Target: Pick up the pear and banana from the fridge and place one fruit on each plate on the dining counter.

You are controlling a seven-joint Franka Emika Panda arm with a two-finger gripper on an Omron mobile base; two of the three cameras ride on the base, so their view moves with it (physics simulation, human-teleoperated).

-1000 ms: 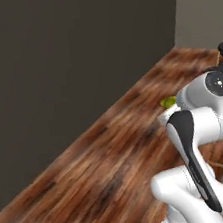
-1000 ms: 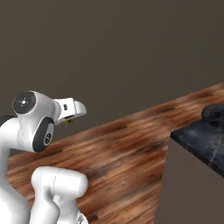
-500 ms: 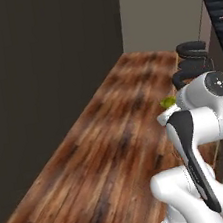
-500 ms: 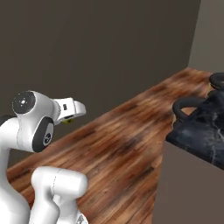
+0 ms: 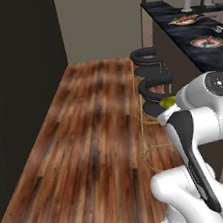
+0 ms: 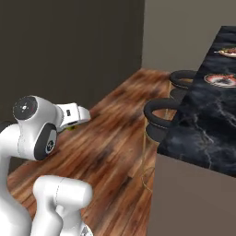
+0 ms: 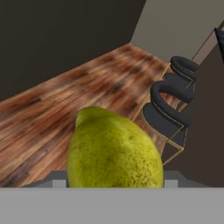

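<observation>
Pear [image 7: 114, 151] | gripped in end effector [image 7: 114, 186], above wood floor [image 5: 87, 137] | stools [image 7: 168, 109] ahead right | plates [image 6: 220, 79] on bench [image 6: 203, 120] beyond

You are looking at a glossy white arm [image 5: 201, 120] — rounded links showing dark grey joint caps and a black side panel.

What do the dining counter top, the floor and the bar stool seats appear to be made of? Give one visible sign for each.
Dining counter: looks like polished black marble, judging by pale veins and a glossy sheen.
Floor: apparently varnished wood, with long planks, brown grain streaks and soft reflections.
Bar stool seats: seemingly dark padded cushions, matte, on thin brass-coloured wire frames; the exact covering can't be told.
</observation>
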